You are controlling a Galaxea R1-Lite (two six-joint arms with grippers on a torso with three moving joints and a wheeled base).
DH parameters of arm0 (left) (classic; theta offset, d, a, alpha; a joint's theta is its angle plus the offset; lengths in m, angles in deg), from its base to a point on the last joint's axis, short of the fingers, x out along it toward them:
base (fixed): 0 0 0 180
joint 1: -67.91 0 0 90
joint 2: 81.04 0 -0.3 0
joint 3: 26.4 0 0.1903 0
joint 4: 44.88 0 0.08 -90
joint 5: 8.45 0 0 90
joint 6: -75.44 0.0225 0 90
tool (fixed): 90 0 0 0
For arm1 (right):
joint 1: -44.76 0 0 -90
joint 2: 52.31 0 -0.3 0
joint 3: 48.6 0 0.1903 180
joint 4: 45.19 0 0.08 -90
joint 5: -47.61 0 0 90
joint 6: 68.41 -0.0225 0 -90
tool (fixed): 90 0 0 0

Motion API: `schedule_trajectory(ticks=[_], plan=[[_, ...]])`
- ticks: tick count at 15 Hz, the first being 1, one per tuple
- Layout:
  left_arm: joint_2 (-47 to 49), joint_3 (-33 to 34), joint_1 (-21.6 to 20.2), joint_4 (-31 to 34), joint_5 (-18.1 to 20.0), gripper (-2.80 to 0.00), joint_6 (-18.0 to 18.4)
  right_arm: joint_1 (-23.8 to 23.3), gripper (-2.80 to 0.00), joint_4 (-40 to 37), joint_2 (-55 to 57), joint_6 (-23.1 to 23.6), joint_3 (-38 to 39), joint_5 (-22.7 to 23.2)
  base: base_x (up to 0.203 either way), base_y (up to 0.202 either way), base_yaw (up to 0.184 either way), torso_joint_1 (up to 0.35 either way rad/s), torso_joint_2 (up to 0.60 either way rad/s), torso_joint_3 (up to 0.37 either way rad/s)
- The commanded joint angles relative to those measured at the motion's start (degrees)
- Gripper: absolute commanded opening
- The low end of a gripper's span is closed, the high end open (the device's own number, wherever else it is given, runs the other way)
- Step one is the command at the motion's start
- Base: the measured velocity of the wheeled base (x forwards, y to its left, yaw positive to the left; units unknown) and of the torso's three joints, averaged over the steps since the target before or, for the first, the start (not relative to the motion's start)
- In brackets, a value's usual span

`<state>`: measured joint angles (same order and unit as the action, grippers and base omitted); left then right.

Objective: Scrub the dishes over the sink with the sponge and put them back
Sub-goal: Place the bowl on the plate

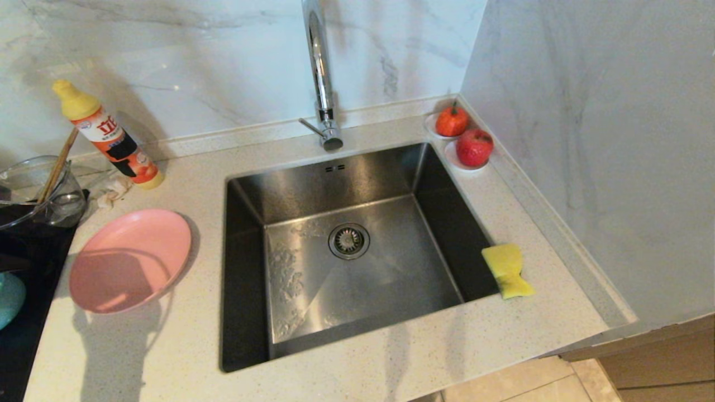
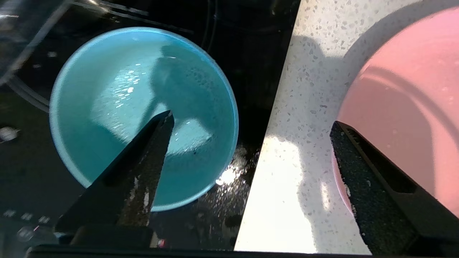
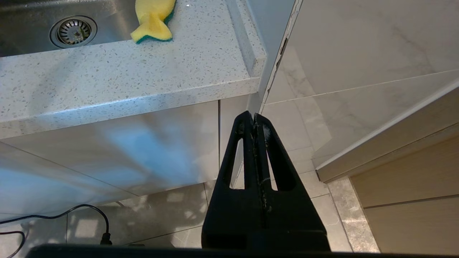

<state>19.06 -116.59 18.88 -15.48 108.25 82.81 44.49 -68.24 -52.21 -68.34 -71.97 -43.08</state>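
Speckled counter (image 1: 346, 346) in a marble-walled corner, sink (image 1: 341, 251) set in the middle. Teal bowl (image 2: 143, 114) on the black hob (image 2: 32, 168), pink plate (image 1: 131, 259) just beside on the counter. Sponge (image 1: 507, 271) at the sink's right edge. Left gripper (image 2: 251, 129) above bowl and plate, fingers wide apart, empty. Right gripper (image 3: 255, 116) low before the cabinet, fingers together.

The sink (image 1: 357, 251) basin lies open from above; only the tap (image 1: 321, 72) stands over its back rim. On the counter (image 1: 167, 346), bare room runs along the front edge. Left of the sink the pink plate (image 1: 131, 259) fills the strip, with a bottle (image 1: 109, 137) and glass bowl (image 1: 33, 190) behind, probably crowding that corner. The sponge (image 1: 507, 271) sits on the right rim, two red fruits (image 1: 463, 137) in the back corner.
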Motion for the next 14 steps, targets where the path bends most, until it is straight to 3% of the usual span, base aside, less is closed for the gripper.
schedule_trajectory(ticks=[1, 4, 7, 10, 14], plan=[[2.21, -1.16, -0.05, -0.02, 0.86, 0.0, 0.27, 0.0, -2.8, 0.03, 0.06, 0.01, 0.0, -0.03, 0.0, 0.0, 0.0, 0.0, 0.0, 0.0], [4.05, -4.88, -0.06, 0.13, 4.69, 0.0, 0.32, 0.0, -2.8, 0.03, -0.01, 0.01, 0.0, -0.08, 0.0, 0.0, 0.0, 0.0, 0.0, 0.0], [6.24, -8.33, -0.01, 0.12, 4.93, 0.0, 0.77, 0.0, -2.8, 0.03, 0.08, 0.01, 0.0, -0.02, 0.0, 0.0, 0.0, 0.0, 0.0, 0.0], [8.0, -8.51, 0.08, 0.71, 4.6, 0.0, 4.65, 0.0, -2.8, 0.03, 0.02, 0.01, 0.0, -0.02, 0.0, 0.0, 0.0, 0.0, 0.0, 0.0], [9.57, -8.42, 0.76, 1.47, 4.59, 0.0, 5.17, 0.0, -2.8, 0.03, -0.01, 0.01, 0.0, -0.02, 0.0, 0.0, 0.0, 0.0, 0.0, 0.0]])
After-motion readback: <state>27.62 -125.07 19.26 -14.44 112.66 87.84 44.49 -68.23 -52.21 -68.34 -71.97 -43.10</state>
